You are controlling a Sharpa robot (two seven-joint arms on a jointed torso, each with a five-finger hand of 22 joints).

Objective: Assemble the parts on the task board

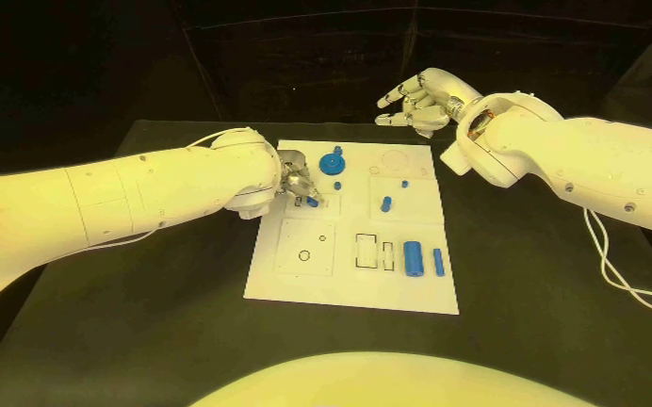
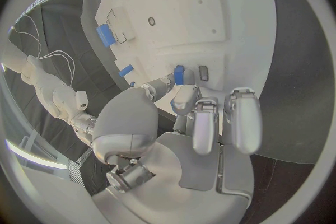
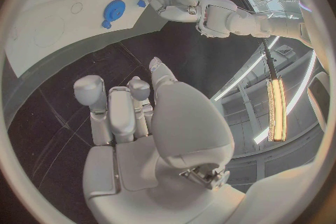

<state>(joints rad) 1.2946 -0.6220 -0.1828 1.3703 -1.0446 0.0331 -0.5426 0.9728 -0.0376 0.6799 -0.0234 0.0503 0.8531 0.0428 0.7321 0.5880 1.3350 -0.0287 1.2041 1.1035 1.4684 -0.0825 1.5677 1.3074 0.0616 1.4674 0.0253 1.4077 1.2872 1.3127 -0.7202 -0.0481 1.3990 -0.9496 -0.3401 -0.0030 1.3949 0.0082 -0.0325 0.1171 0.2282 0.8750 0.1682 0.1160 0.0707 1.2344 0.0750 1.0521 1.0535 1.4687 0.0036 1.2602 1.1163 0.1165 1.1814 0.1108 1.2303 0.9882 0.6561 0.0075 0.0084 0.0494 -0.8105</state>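
Observation:
The white task board [image 1: 306,280] lies in the middle of the black table. My left hand [image 1: 295,184] is low over the board's left half and pinches a small blue peg [image 1: 313,202] between thumb and a finger, its tip at the board; the same peg [image 2: 179,74] stands out from my fingers [image 2: 199,117] in the left wrist view. A blue round gear-like part [image 1: 334,164] stands just beyond that hand. My right hand [image 1: 421,101] hovers beyond the board's far edge, fingers apart, holding nothing.
Small blue pegs [image 1: 386,204] [image 1: 405,182] sit mid-board. A thick blue cylinder [image 1: 412,256] and a thin one [image 1: 439,261] lie by the slots at the near right. Recessed outlines [image 1: 306,254] mark the near left. Black table [image 1: 150,332] surrounds the board.

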